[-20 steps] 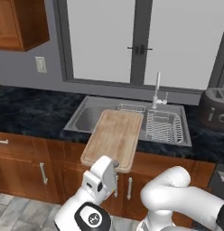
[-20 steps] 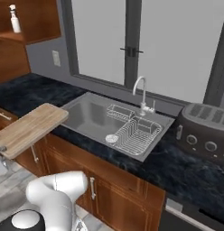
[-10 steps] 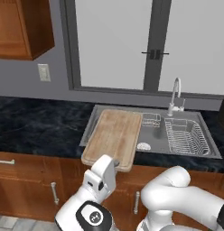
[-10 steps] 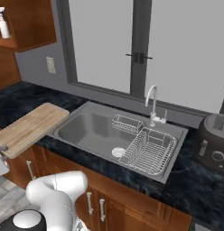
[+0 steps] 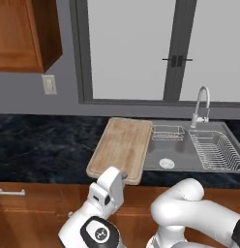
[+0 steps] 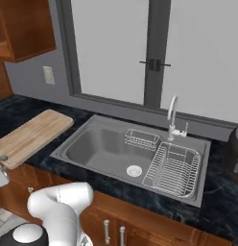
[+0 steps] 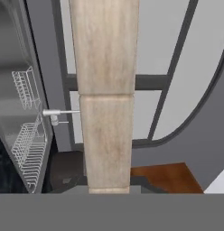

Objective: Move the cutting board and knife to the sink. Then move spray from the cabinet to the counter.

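The cutting board (image 5: pixel 121 149) is being held tight at its near end by the gripper (image 5: pixel 123 176), flat above the counter (image 5: pixel 42 145), beside the sink (image 6: pixel 104 148).

A grey wall (image 5: pixel 25 97) holds a big window (image 5: pixel 136 48) with dark frames at twelve o'clock. A pale outlet plate (image 5: pixel 48 84) sits at nine o'clock. Reddish-brown base units (image 6: pixel 154 226) run along six o'clock.

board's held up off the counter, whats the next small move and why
Probably carry the cutting board a bit further right, over the sink basin. The gripper is shut on its near edge, and the board hangs left of the basin.
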Controlling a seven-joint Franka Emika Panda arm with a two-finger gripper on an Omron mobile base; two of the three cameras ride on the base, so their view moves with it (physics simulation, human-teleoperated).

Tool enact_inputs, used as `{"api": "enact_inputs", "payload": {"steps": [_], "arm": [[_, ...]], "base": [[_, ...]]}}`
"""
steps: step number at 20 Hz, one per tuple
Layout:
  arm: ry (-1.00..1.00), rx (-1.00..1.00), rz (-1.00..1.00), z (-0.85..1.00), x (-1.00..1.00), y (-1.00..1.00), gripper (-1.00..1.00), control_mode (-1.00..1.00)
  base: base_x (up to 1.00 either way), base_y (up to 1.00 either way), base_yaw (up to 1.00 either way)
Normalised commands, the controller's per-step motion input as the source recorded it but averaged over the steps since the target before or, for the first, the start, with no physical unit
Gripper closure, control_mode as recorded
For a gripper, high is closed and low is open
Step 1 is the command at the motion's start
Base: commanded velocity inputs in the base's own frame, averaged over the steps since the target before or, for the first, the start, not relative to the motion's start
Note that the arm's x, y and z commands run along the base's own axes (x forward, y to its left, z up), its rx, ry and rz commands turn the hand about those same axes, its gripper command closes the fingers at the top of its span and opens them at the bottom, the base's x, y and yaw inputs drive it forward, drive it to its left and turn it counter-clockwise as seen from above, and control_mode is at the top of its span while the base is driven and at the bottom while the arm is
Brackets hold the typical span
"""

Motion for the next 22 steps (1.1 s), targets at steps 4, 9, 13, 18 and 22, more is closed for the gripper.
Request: {"api": "enact_inputs", "payload": {"steps": [4,9,13,18,22], "arm": [[0.00,0.00,0.00,0.00,0.00,0.00,1.00,1.00],[0.00,0.00,0.00,0.00,0.00,0.00,1.00,1.00],[0.00,0.00,0.00,0.00,0.00,0.00,1.00,1.00],[0.00,0.00,0.00,0.00,0.00,0.00,1.00,1.00],[0.00,0.00,0.00,0.00,0.00,0.00,1.00,1.00]], "base": [[0.56,0.31,-0.30],[0.46,0.25,-0.29],[0.42,0.25,-0.26],[0.32,0.16,-0.17],[0.11,0.03,-0.04]]}}
